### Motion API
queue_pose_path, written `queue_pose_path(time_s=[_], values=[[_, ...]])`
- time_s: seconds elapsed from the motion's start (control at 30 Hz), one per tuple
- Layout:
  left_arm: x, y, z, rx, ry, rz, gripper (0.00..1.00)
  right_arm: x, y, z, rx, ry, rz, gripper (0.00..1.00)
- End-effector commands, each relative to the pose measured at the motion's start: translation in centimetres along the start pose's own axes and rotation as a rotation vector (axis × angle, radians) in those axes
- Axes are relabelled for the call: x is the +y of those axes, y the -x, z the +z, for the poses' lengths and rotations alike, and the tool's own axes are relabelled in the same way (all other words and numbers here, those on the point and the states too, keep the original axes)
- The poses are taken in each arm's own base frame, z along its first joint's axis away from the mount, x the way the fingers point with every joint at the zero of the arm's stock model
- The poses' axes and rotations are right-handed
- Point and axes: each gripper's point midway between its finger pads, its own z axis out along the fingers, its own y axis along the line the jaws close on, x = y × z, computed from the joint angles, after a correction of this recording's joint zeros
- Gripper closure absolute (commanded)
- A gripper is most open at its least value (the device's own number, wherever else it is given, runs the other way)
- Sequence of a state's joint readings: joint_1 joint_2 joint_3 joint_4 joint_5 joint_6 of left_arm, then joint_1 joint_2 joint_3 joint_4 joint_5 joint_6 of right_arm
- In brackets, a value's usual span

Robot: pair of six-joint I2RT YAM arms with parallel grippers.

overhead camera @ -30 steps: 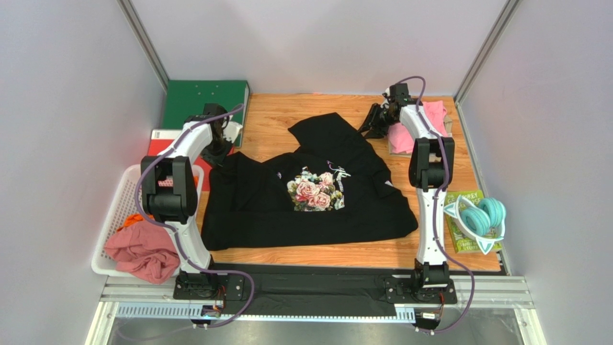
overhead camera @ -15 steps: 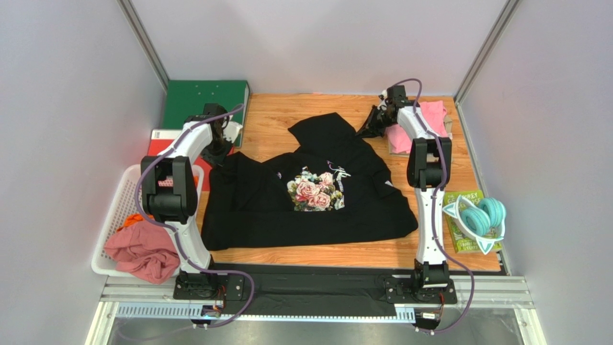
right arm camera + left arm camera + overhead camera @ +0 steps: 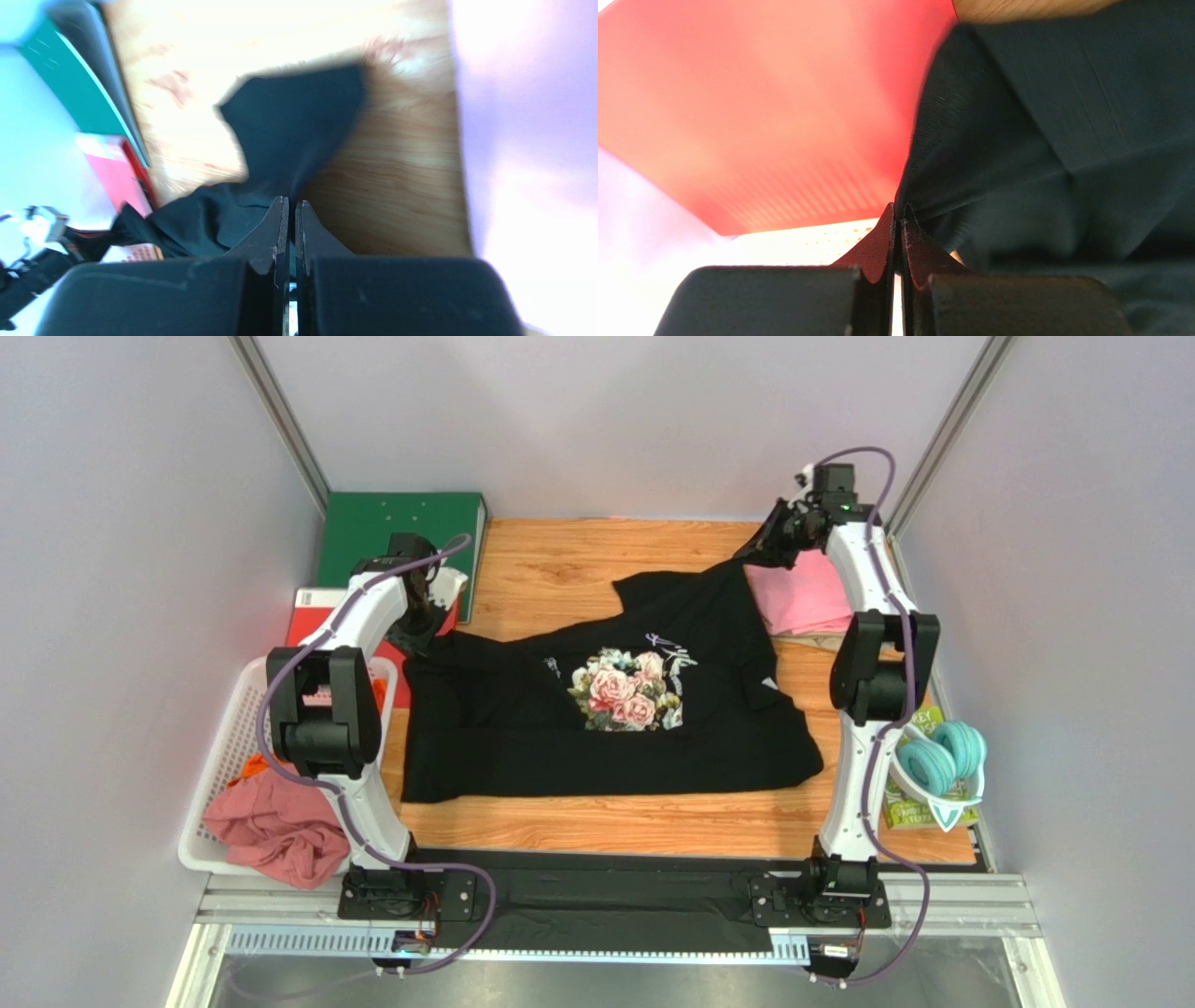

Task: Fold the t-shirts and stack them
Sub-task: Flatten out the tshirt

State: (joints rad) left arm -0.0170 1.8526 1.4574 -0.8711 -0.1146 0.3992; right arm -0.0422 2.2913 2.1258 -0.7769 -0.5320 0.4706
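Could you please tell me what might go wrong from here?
1. The left gripper and the right gripper each pinch only a thin edge of the black t-shirt, so the cloth could slip out under tension.
2. The raised corner hangs right beside the pink t-shirt; dragging it may disturb that one.

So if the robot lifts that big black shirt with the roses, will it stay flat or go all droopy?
Probably droopy: the black shirt creases and bunches where the left end effector pinches it. It would likely sag in the middle, since the right end effector grips only a thin edge. It looks light and unlikely to break.
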Motion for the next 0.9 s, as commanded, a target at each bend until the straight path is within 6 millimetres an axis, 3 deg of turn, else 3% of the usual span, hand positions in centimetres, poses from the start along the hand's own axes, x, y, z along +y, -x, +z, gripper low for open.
queue_pose_path(time_s=[0.0,0.27,0.43,0.5,0.67,0.87], values=[[1.4,0.8,-2.5,-0.064,0.049,0.003,1.00,1.1,2.5,-2.9,-0.107,0.029,-0.012,1.00],[1.3,1.2,-2.4,-0.072,0.036,-0.008,1.00,0.3,1.8,-1.8,-0.079,0.030,0.011,1.00],[1.5,2.6,-1.8,-0.086,0.022,-0.014,1.00,-0.1,2.3,-0.9,-0.071,0.030,0.020,1.00],[1.9,3.6,-1.5,-0.086,0.026,-0.019,1.00,0.7,3.4,-1.5,-0.091,0.038,0.003,1.00],[2.9,4.8,-1.0,-0.075,0.048,-0.026,1.00,0.4,5.2,-3.2,-0.145,0.024,0.023,1.00],[3.6,4.1,-0.6,-0.063,0.093,0.003,1.00,-1.2,6.3,-5.8,-0.207,-0.010,0.044,1.00]])
